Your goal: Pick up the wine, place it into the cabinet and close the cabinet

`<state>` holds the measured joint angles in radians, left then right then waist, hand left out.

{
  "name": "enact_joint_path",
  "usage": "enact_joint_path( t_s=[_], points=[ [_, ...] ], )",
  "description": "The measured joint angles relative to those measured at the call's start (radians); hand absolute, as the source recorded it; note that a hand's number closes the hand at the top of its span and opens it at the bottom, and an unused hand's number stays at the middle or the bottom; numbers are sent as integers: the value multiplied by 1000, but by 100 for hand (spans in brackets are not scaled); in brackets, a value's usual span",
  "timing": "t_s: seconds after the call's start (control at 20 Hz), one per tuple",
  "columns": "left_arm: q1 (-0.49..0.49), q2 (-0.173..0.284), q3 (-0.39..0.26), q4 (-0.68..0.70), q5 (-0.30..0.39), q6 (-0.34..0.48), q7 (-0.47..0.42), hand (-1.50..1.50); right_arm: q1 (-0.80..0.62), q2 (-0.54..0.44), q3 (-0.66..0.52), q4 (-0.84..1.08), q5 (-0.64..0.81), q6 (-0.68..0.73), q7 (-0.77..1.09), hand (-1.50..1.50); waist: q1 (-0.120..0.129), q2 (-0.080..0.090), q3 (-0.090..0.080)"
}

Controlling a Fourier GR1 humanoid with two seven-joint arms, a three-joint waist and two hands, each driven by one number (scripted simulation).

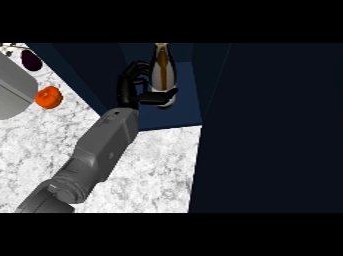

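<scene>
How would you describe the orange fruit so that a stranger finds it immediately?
Start at the white marble counter and look to its upper left, beside the large grey object. The orange fruit lies there, round and bright, below a dark purple fruit; nothing else is orange.

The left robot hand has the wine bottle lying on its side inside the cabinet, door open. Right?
Not quite. In the head view the wine bottle stands upright inside the cabinet, with the left robot hand curled round its lower part and the door open.
</scene>
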<state>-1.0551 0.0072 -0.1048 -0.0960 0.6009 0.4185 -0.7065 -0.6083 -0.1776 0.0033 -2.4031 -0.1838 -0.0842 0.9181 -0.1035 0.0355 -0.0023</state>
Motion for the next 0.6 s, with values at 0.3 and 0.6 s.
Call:
enact_joint_path(
  t_s=[0.3, 0.6],
  points=[
    [56, -5, 24, -1, 41, -68, -17, 150, -8, 11, 11, 0, -5, 3, -7, -150, -25, 3, -1],
    [103, -7, 18, -4, 68, -114, -38, 150, -6, 17, 15, 4, -12, 7, -7, -150, -41, 1, -2]
  ],
)
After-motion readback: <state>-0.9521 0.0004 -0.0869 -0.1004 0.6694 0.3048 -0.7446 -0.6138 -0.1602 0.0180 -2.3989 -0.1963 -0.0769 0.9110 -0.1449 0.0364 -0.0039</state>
